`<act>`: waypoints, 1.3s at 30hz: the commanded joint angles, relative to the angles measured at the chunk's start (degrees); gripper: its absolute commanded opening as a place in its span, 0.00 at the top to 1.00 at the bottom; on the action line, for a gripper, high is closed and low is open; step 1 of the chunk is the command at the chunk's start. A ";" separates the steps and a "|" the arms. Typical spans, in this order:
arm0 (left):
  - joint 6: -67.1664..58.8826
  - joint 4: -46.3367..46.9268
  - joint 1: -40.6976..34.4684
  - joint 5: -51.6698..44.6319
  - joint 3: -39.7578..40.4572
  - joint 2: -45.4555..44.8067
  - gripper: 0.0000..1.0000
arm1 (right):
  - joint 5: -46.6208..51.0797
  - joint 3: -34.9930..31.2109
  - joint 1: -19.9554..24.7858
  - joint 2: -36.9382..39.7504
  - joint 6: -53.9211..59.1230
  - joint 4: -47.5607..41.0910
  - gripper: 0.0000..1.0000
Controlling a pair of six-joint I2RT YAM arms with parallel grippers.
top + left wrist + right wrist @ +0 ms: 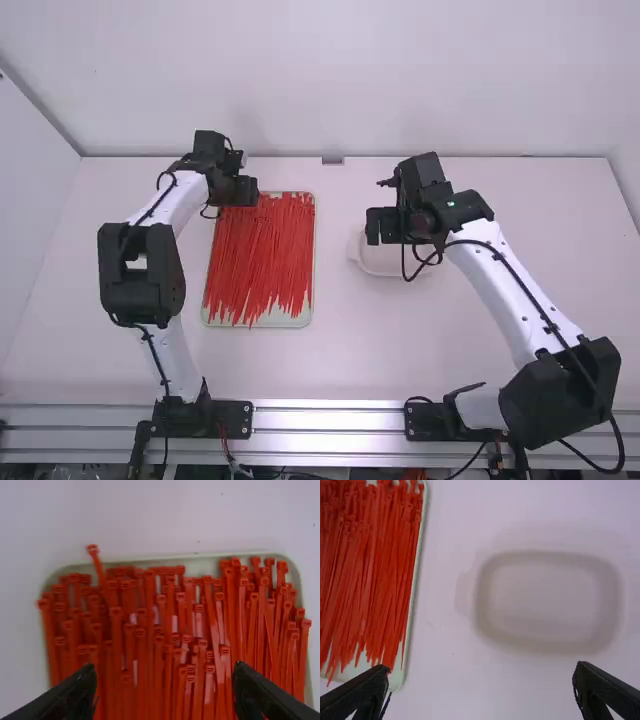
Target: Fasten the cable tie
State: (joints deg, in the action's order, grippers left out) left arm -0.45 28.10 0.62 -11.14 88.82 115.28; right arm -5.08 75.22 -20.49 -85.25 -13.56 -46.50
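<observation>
Left wrist view puts my left gripper (162, 667) spread over the cable ties (165, 630), likely to pinch one; my right gripper (480, 672) hangs spread above the dish (545, 600)

Tabletop (400, 340): white and plain, with a white wall (350, 70) behind it.
Tray (305, 318): pale, rectangular with round corners, lying flat on the tabletop left of the middle.
Dish (547, 602): white, a rounded rectangle with a small tab at one end, near the tray's right side, not touching.
Rail (330, 410): grey metal, along the tabletop's near edge.
</observation>
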 commanded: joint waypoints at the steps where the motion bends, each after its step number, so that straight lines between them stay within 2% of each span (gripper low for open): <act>1: -0.87 -1.60 -1.79 -1.49 -0.02 0.85 0.31 | -0.44 -0.42 -1.18 0.98 -0.15 0.22 0.02; 4: 0.07 -3.89 -2.60 -1.22 -0.02 2.03 0.35 | 0.59 -0.42 -1.92 0.98 -0.15 0.22 0.02; 14: 1.46 -4.50 -3.21 0.26 -0.02 6.47 0.64 | 0.61 -0.42 -3.15 0.98 -0.13 1.77 0.02; 34: -2.03 -1.40 -3.21 3.15 -0.35 8.07 0.76 | 0.59 -0.42 -2.64 0.98 -0.13 3.93 0.02; 39: -2.69 -1.16 -3.21 3.19 -1.49 8.07 0.82 | 0.61 -0.42 -2.80 0.98 -0.13 4.15 0.02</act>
State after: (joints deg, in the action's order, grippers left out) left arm -1.80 26.48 -2.48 -8.32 88.73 122.48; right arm -4.71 75.13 -23.29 -85.27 -13.52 -42.41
